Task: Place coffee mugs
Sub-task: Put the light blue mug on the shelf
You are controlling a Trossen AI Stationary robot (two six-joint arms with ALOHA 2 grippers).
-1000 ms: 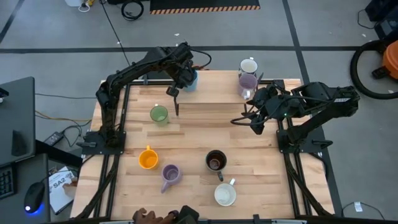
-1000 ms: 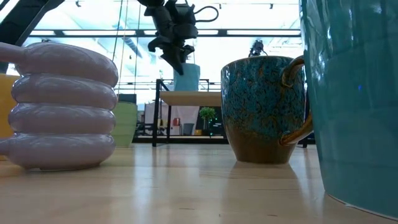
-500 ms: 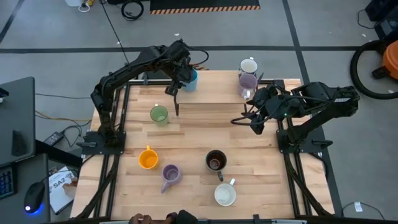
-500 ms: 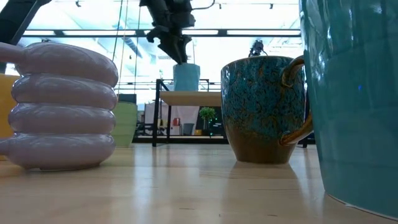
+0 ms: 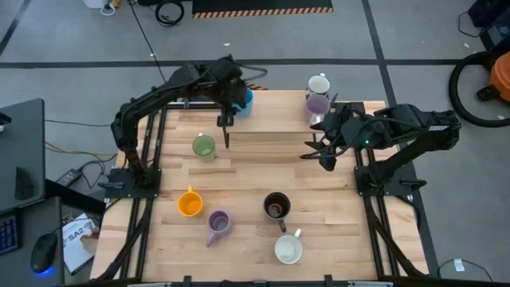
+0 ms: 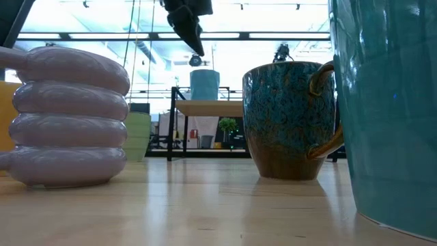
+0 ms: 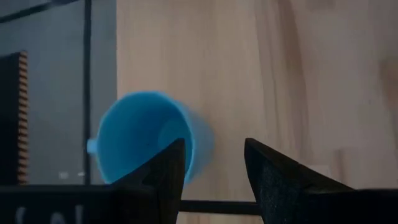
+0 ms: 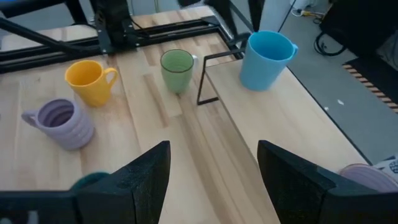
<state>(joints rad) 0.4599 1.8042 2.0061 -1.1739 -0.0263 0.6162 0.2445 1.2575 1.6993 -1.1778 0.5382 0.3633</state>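
Near the table's far edge stands an upright, empty blue mug [image 5: 244, 101].

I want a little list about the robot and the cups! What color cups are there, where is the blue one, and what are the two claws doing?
cups: blue mug, green mug, orange mug, two lilac, one dark, two white
blue mug: upright at the table's far edge, nothing holding it
left gripper: open, empty, above the table beside the blue mug
right gripper: open, empty, over the table's right side
table: light wood
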